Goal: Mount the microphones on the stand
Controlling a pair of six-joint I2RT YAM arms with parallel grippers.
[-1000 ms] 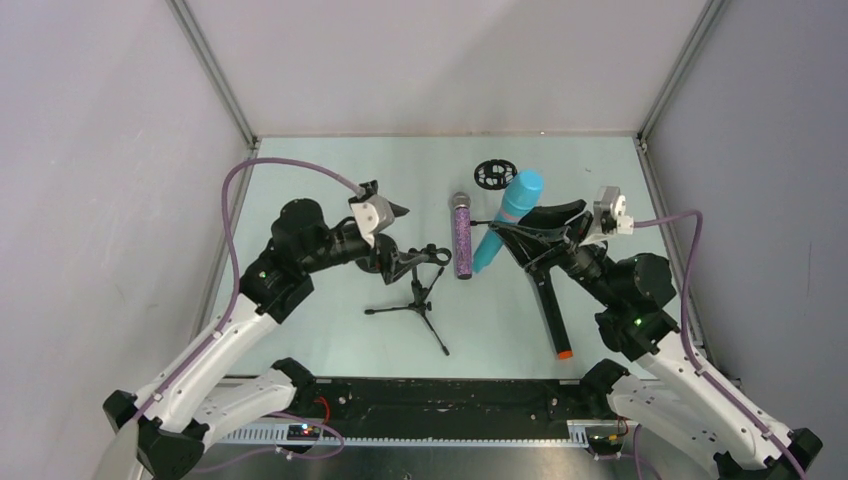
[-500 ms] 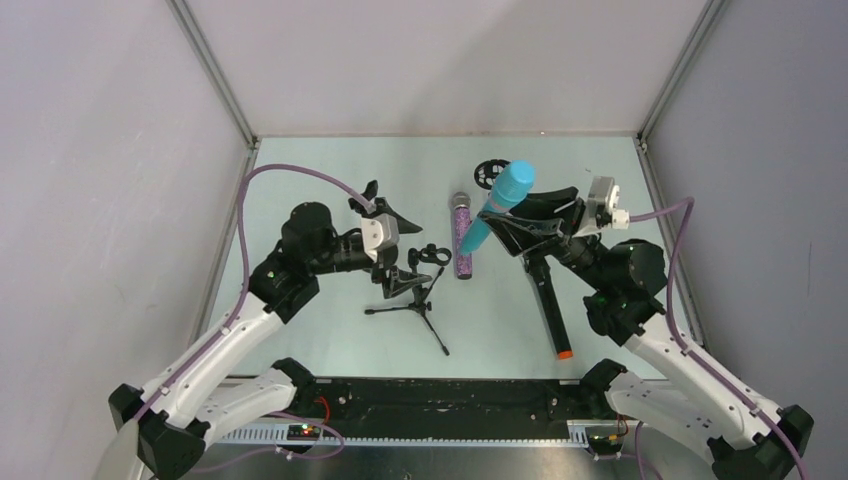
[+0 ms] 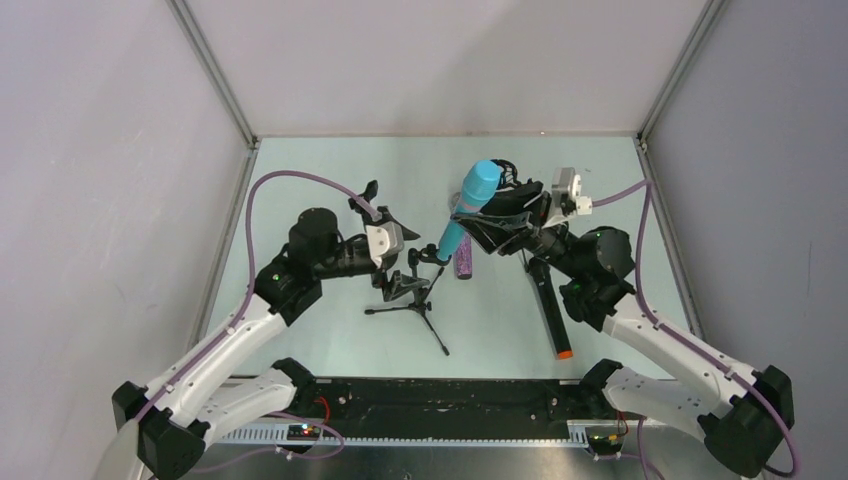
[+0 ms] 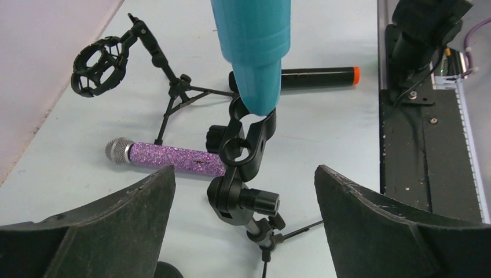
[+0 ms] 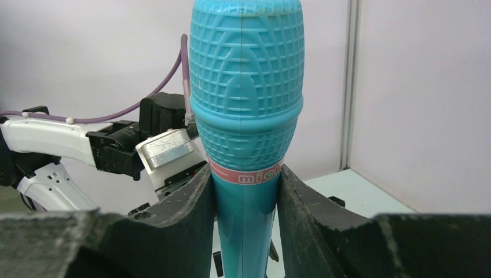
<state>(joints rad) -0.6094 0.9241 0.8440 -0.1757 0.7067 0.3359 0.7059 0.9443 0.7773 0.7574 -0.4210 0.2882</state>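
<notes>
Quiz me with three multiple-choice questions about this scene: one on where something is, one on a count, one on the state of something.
1. Where is the lower end of the light blue microphone?
A. at the top of the small tripod stand
B. against the back wall
C. inside a round cage mount

2. How many microphones lie on the table?
A. none
B. two
C. three

3. The left gripper is:
A. shut on the stand
B. shut on a microphone
C. open

Answers:
1 A: the left wrist view shows its lower end meeting the stand's top.
2 B: the purple glitter microphone and the black microphone lie flat, while the right gripper holds the blue one.
3 C: its fingers stand wide apart, either side of the stand.
</notes>
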